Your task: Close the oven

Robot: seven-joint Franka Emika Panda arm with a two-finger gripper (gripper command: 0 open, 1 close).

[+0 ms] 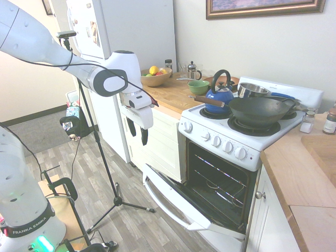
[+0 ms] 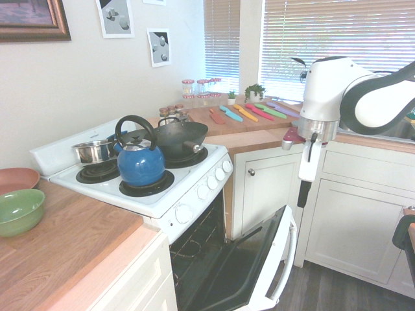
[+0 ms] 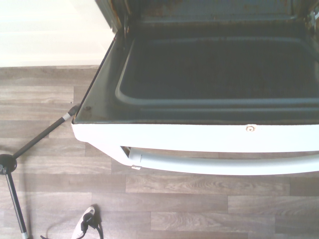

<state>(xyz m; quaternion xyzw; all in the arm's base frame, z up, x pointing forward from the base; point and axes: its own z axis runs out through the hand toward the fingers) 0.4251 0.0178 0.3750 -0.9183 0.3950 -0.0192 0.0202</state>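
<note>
Nearest me, the white arm (image 1: 31,26) reaches out toward the oven (image 2: 152,202), which stands between the wooden surfaces. Its door (image 3: 214,74) hangs partway down, cavity showing, so the closing push hasn't been made. The jaws are spread, gripping nothing, up above the door and clear of it. I'd call this the approach: next they should drop beyond the handle (image 3: 214,166), get onto the door's outer side, then swing it up and inward. Pressing from above would likely just force it wider open.
</note>
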